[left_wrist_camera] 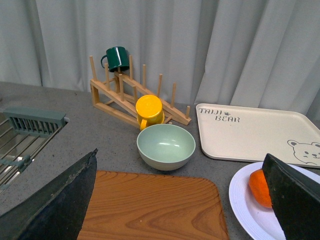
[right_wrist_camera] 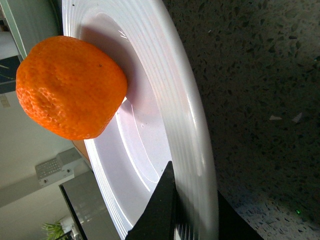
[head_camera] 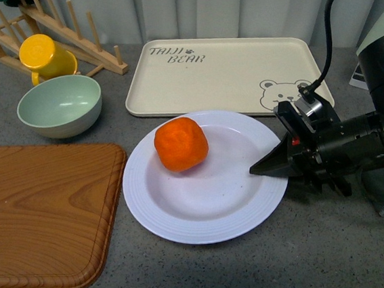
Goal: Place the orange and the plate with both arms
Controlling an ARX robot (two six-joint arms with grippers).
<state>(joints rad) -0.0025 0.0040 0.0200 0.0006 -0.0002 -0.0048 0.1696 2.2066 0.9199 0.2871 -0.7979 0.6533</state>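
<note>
Cropped: round white ribbed-rim plate (left_wrist_camera: 243, 199), by the left wrist view's edge; brown wooden cutting board (head_camera: 41, 206), by the front view's edge. Hidden: dimpled bright-orange mandarin (left_wrist_camera: 259, 187), partly behind a dark finger (left_wrist_camera: 295, 200) of the left gripper (left_wrist_camera: 182, 197); second finger of the right gripper (head_camera: 262, 169), below the plate rim in front view.

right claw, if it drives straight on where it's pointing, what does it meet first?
The plate: the right claw has its tip over the rim, aimed across the bare well. The orange looks off to one side of that line, though depth is unclear.
</note>
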